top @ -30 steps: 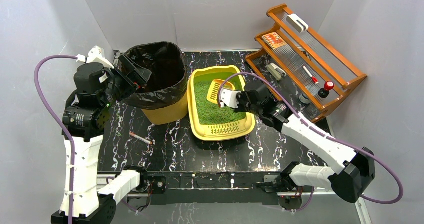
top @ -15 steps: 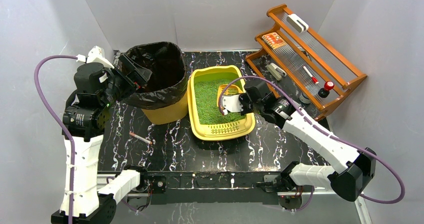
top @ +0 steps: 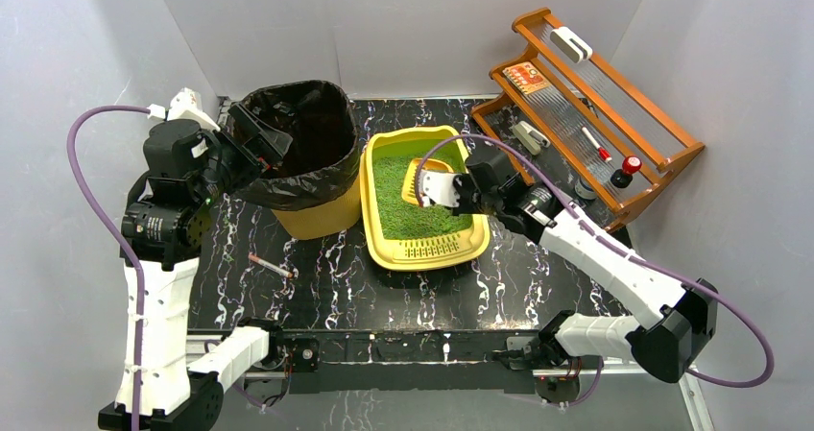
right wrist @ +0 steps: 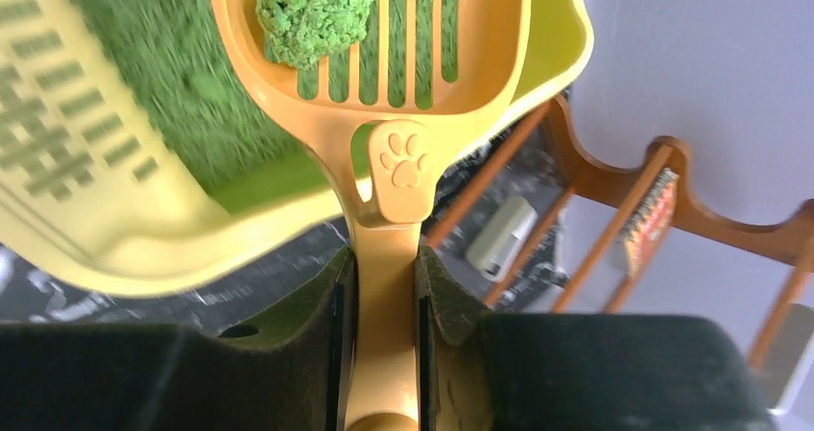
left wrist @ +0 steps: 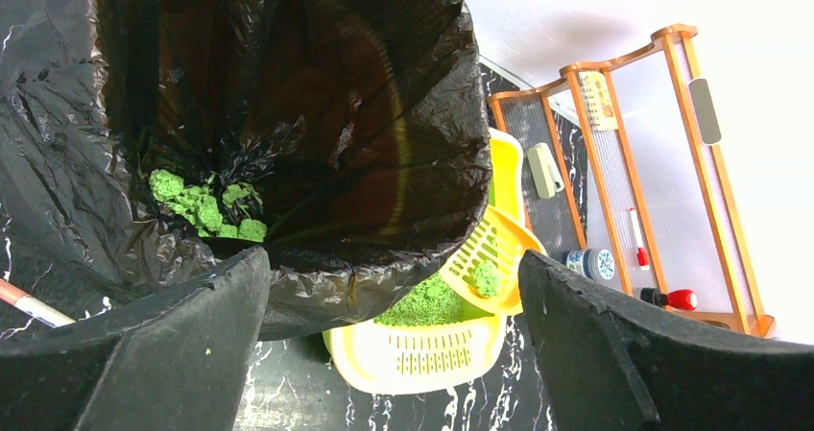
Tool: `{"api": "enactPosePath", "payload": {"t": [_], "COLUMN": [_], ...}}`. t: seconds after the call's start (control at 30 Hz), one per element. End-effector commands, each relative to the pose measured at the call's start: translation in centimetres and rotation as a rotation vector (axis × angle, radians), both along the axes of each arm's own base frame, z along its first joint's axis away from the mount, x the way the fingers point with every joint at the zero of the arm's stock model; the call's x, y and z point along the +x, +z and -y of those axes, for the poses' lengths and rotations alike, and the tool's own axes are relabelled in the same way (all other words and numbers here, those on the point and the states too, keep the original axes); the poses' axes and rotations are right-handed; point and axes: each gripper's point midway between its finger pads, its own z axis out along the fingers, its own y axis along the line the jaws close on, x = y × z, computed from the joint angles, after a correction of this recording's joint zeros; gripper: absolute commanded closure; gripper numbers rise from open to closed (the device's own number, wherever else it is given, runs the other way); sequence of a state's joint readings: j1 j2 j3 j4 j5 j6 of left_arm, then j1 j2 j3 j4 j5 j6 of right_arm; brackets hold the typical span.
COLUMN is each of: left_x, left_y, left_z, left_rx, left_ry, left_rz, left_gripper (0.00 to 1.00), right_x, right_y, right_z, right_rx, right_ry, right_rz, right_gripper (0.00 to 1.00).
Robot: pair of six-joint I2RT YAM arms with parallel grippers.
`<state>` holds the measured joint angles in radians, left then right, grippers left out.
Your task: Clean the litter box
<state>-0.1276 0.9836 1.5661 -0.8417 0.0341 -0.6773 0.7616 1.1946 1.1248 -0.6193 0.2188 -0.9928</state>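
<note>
We found the right gripper clenched on the scoop handle. Both wrist views showed the green clump aboard, over the litter box just beside the bin. The left gripper gaped at the bin's rim.

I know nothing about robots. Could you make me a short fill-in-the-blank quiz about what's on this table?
1. The right gripper is shut on the orange scoop, which carries a clump of ____ litter.
2. The scoop's handle bears a ____ print.
3. The yellow bin beside the litter box is lined with a ____ bag.
4. The left gripper, at the bin's rim, is ____.

Missing words: green; paw; black; open.
</note>
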Motion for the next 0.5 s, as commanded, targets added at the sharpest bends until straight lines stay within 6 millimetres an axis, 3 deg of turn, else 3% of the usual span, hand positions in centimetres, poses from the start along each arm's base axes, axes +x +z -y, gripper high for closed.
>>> {"api": "enactPosePath", "payload": {"t": [0.0,0.17,0.3,0.47], "left_x": [-0.1,-0.2,0.0,0.0], "left_y": [0.8,0.8,0.1,-0.1], "left_z": [0.1,-0.2,-0.8,-1.3], "left_rx": [-0.002,0.006,0.016,0.024], "left_ry": [-0.003,0.010,0.048,0.078], "left_rz": [0.027,0.022,0.001,-0.015], "left_gripper": [0.02,0.02,0.02,0.02], "right_x": [-0.3,-0.7,-0.6,-1.4], "right_y": [2.6,1.1,2.1,3.7], "right_z": [-4.7,-4.6,-4.0,-5.0], "right_rx": [0.401,0.431,0.424,0.479], "right_ry": [-0.126,-0.237,-0.281,-0.240], "right_rz": [-0.129,-0.236,-0.241,-0.274], "right_gripper": [1.00,1.00,1.00,1.00]}}
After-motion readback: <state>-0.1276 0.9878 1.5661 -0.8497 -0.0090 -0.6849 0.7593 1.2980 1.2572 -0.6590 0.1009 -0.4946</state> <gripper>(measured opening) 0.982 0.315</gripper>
